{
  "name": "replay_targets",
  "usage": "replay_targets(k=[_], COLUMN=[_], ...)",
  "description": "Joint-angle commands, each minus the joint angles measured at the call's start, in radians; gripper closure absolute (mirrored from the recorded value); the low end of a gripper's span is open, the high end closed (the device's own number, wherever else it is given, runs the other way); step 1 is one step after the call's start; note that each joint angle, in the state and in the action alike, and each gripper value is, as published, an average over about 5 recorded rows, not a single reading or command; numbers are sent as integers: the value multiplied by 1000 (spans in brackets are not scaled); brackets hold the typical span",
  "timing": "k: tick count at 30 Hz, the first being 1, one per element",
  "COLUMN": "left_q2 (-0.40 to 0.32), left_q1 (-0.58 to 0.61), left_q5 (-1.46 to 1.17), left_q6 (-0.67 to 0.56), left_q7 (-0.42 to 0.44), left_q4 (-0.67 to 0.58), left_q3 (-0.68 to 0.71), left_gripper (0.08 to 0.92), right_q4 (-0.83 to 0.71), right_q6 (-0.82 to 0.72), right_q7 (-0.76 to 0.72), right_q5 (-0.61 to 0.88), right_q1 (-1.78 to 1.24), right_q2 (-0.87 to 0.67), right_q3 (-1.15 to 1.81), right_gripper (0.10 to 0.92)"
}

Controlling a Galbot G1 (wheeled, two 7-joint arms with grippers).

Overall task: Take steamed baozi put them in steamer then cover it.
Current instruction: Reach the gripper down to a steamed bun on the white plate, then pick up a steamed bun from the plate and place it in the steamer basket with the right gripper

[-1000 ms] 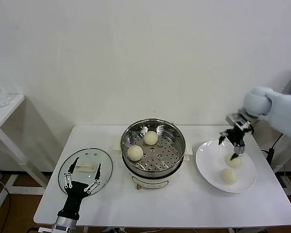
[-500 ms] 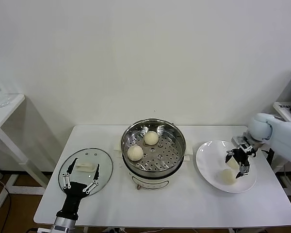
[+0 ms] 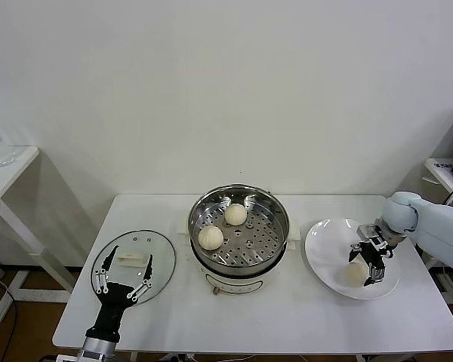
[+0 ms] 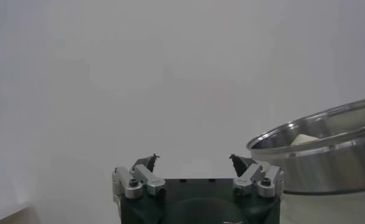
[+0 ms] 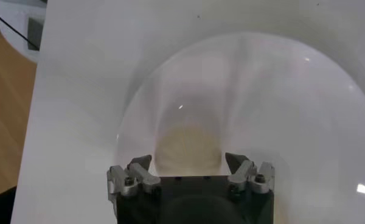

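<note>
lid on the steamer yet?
No, the lid lies flat on the table left of the steamer, whose top is open with two baozi inside.

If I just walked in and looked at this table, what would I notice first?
Probably the shiny steamer in the middle of the white table, with two baozi sitting on its holey tray. On the robot's right, the right gripper reaches down onto a white plate, its fingers on either side of another baozi. On the left, the glass cover lies flat, with the left gripper hovering open over it.
</note>
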Motion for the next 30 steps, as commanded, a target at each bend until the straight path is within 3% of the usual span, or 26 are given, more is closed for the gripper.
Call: replay_targets(k=[1,11,17,24,30], left_q2=[-1,2,4,5,8], left_q1=[-1,-2,-3,-1,5], left_q5=[0,-2,-2,-1,-1], left_q6=[0,0,2,3,0], left_q7=[0,-1,0,0,-1], left_q4=[2,-2,-8,-16,-23], left_q3=[0,0,6,13,15], left_gripper=[177,177,177,177,177], right_q4=[-5,34,99,254,337], right_q6=[-2,19,162,289,377], right_q7=[24,4,-109,-149,-142], right_q5=[-8,-20,-20,41,49], right_q1=[-27,41,224,550,634], right_q2=[-3,-12,4,124,274], right_q3=[13,21,35,-129,-149], right_gripper=[262,364,379,374,372])
